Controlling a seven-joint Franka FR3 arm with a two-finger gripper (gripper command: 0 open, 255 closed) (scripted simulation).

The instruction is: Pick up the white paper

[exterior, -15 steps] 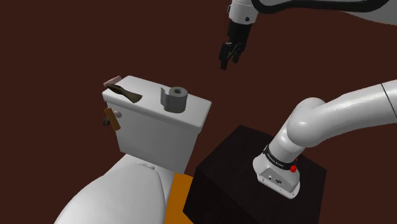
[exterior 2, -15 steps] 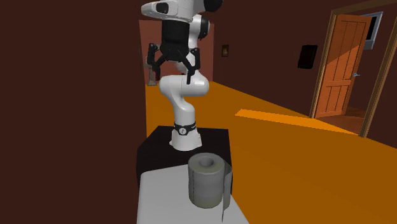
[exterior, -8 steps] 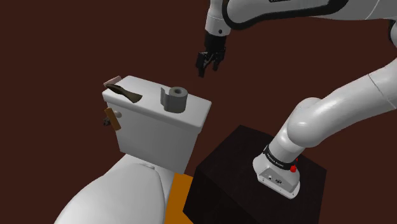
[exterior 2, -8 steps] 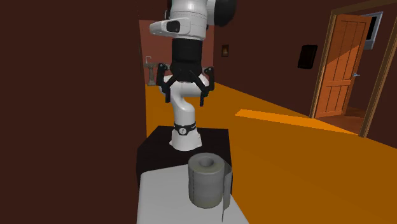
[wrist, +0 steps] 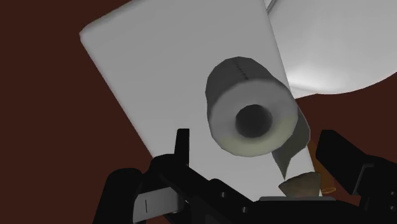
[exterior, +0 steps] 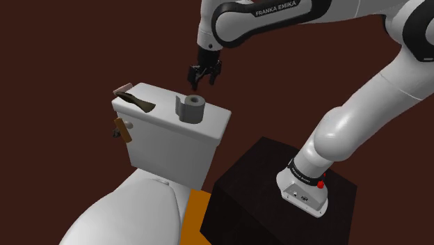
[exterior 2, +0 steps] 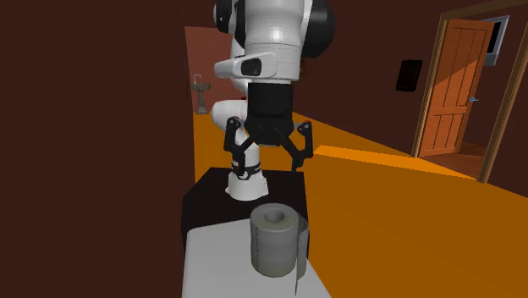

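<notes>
The grey paper roll (exterior: 193, 108) stands upright on the toilet tank lid (exterior: 154, 101), and the released end effector (exterior: 202, 79) hangs just above it. It should centre over the roll, then descend straight, jaws straddling the roll's sides before closing gently.

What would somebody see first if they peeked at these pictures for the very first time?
The big white robot arm grabs the eye, arching from its dark box over a white toilet tank. Its black two-finger claw hangs open above a grey roll of toilet paper standing on end on the tank's lid, not touching it. In the second exterior view, a bright orange floor and orange door glow behind.
</notes>
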